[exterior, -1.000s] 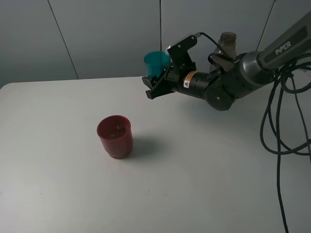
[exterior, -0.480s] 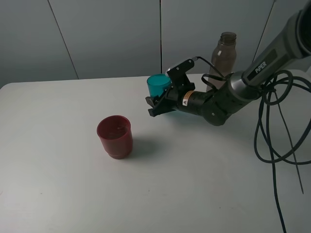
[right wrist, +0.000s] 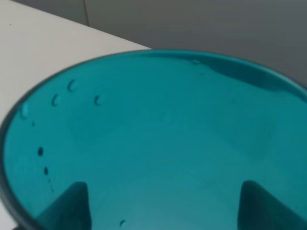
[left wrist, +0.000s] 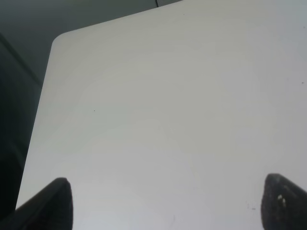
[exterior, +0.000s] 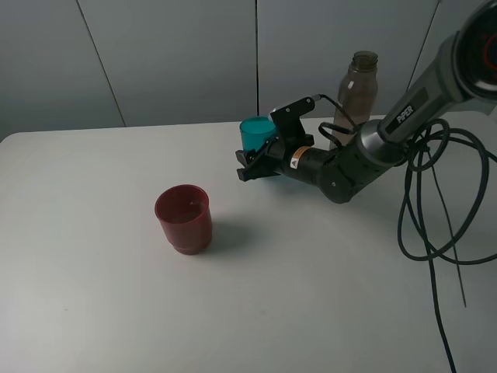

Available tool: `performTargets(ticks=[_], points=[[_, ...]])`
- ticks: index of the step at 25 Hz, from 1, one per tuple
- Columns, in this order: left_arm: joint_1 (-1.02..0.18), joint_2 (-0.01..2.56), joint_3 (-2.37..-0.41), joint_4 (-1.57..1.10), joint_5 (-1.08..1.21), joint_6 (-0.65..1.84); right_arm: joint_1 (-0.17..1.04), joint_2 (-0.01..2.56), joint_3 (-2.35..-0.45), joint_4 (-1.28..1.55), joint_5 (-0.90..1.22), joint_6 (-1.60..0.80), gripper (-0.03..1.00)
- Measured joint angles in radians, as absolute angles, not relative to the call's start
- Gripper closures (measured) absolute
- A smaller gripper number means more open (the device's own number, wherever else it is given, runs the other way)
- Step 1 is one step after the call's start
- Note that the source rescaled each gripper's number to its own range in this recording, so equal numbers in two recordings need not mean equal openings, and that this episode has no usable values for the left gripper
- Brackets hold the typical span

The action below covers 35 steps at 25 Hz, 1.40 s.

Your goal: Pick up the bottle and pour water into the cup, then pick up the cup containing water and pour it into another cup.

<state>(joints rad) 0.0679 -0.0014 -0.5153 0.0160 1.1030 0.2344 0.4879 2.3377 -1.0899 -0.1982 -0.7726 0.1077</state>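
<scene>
Right, your right gripper (exterior: 250,165) was pinched tight on the teal cup (exterior: 255,136), and you could see it plainly from the high camera: the dark fingers clamped low on the tumbler's near side, the cup upright at the back of the white table (exterior: 93,311), close to the table's far edge. Whether its base was touching the surface or just above it, you couldn't tell from there. Your right wrist camera was nearly filled by that cup (right wrist: 158,139), looking down into its mouth, with a few small droplets (right wrist: 72,86) clinging to the inner wall and the two dark fingertips (right wrist: 72,201) showing through the translucent plastic on either side. The red cup (exterior: 184,218) stood upright on its own nearer the front and to the left in the high view, well apart from the gripper, mouth open to the camera. The bottle (exterior: 356,93) stood upright behind your right arm, at the back edge of the table, its lower part hidden by the arm. Your left gripper (left wrist: 163,201) was spread wide, both dark fingertips (left wrist: 50,203) at the corners of its wrist view with only bare table between them, gripping nothing.
</scene>
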Motion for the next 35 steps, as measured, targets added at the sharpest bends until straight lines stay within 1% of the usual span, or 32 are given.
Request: performTargets(ticks=[5, 20, 21, 23, 24, 25, 26, 27, 35], points=[[0.068, -0.001, -0.515, 0.016, 1.103, 0.231, 0.488, 2.369, -1.124, -0.198, -0.780, 0.108, 0.94], [0.068, -0.001, -0.515, 0.016, 1.103, 0.231, 0.488, 2.390, -1.133, -0.206, -0.774, 0.108, 0.93], [0.068, -0.001, -0.515, 0.016, 1.103, 0.231, 0.488, 2.390, -1.133, -0.210, -0.773, 0.108, 0.80], [0.068, -0.001, -0.515, 0.016, 1.103, 0.231, 0.488, 2.392, -1.133, -0.218, -0.762, 0.108, 0.26], [0.068, -0.001, -0.515, 0.016, 1.103, 0.231, 0.488, 2.393, -1.133, -0.219, -0.762, 0.108, 0.11], [0.068, -0.001, -0.515, 0.016, 1.103, 0.231, 0.488, 2.396, -1.133, -0.220, -0.761, 0.108, 0.03], [0.068, -0.001, -0.515, 0.016, 1.103, 0.231, 0.488, 2.396, -1.133, -0.221, -0.755, 0.108, -0.01], [0.068, -0.001, -0.515, 0.016, 1.103, 0.231, 0.488, 2.396, -1.133, -0.221, -0.751, 0.108, -0.02], [0.068, -0.001, -0.515, 0.016, 1.103, 0.231, 0.488, 2.347, -1.109, -0.221, -0.698, 0.106, -0.03]])
